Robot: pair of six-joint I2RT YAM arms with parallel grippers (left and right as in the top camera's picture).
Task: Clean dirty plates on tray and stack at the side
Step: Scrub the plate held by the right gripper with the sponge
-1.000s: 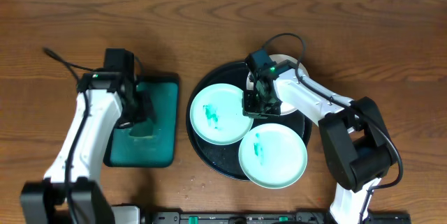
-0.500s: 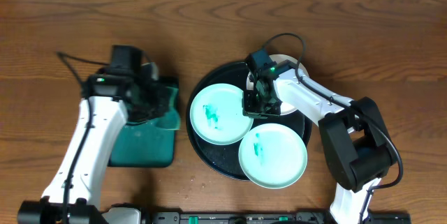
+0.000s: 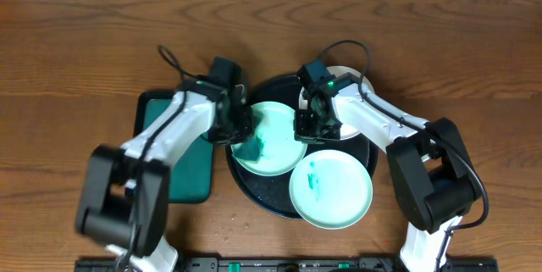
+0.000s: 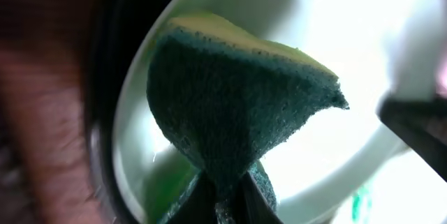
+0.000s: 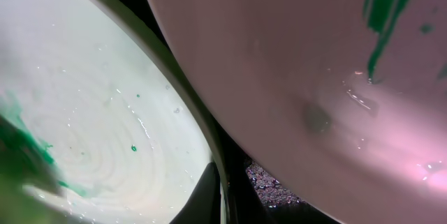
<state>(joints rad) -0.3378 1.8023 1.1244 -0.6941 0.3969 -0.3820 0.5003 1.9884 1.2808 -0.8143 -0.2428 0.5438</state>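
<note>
At centre of the wood-grain table: black round tray carrying all three plates. Left plate sits on the tray's left half, with a teal-green smear on its left part. Near-right plate has a green streak left of centre, and its far-left edge overlaps the left plate's rim. Far plate is mostly hidden under the right arm; surface condition not readable. Left gripper hangs over the left side of the left plate, jaws clamped narrow on a sponge that is dark green with a yellow backing. The sponge is pinched at its base and fans out above the plate; contact with the plate cannot be confirmed. Right gripper is at the right rim of the left plate, jaws closed thin on that rim; the right wrist view shows the rim running down between the fingers. Green rectangular tray lies on the table just left of the black tray, partly under the left arm.
</note>
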